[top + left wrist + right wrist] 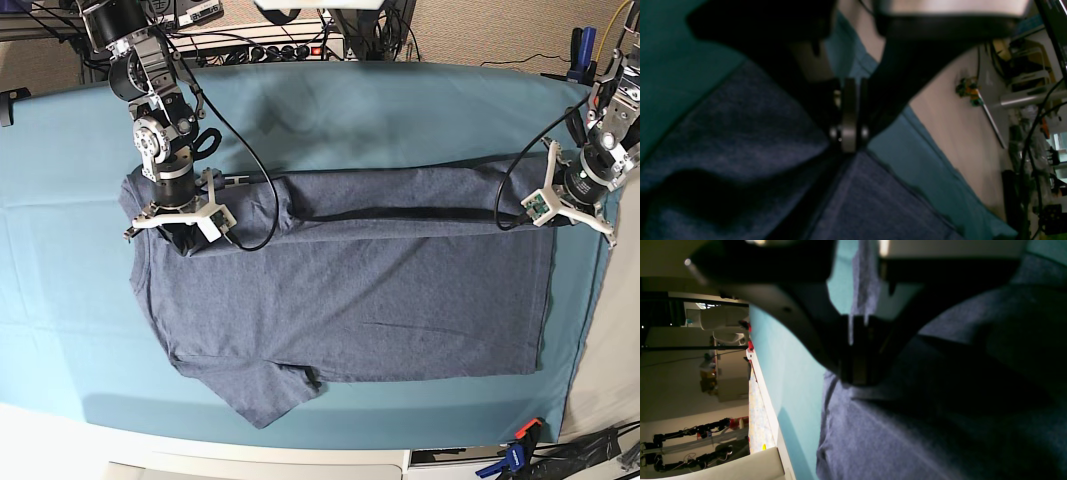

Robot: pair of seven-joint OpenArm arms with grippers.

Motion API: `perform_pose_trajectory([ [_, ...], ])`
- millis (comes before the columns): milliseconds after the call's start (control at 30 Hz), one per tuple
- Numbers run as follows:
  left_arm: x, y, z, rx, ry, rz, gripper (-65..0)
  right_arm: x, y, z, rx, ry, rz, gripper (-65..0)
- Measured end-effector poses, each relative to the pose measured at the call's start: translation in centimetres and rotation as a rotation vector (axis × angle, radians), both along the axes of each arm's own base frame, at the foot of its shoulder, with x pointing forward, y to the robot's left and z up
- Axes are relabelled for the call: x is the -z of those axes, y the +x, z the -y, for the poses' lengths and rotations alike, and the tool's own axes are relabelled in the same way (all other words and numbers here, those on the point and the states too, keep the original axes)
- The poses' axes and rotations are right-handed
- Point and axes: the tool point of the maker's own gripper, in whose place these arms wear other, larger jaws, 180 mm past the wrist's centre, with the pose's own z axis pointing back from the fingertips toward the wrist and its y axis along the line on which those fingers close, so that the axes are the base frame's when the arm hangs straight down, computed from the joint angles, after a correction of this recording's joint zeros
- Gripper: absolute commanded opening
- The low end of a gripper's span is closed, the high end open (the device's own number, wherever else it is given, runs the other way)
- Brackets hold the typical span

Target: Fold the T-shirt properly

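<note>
The T-shirt (350, 290) was spread across the teal cloth (400, 110) that covered the table, its length running from one side of the base view to the other, with one short sleeve (265, 395) pointing toward the near edge. The far long edge of the garment had been turned over toward the middle, so that a narrow folded band (400, 195) lay along the top of the body, with a dark crease beneath it. The right gripper (182, 228) was seen at the base view's left end of that band, raised above the table near the shoulder; in the right wrist view its jaws were closed, and a strip of the blue-grey cloth (867, 283) was seen rising between the fingers, so the fabric was pinched there. The left gripper (560, 205) was placed at the opposite end of the band, at the hem corner beside the table's edge. In the left wrist view its fingers (848, 113) were brought together with almost no gap, their tips set right at a fold of the shirt (740, 140); whether cloth was actually caught between them could not be made out. A black cable (255, 170) was looped from the right arm over the shirt.
</note>
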Motion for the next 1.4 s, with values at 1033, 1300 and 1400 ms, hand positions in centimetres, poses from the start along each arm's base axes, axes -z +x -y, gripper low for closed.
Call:
perform_pose_trajectory([
  [1033, 2.3, 1.7, 1.9, 0.100, 0.100, 0.008, -65.0, 0.0, 0.0, 0.0, 0.000, -0.001, 0.000, -65.0],
  [1300, 2.3, 1.7, 1.8, 0.095, 0.097, 0.000, -65.0, 0.2, -0.1, 0.3, 0.017, -0.006, -0.009, -65.0],
  [1400, 2.3, 1.7, 1.8, 0.094, 0.098, -0.001, -65.0, 0.1, -0.1, 0.5, 0.022, -0.014, -0.011, -65.0],
])
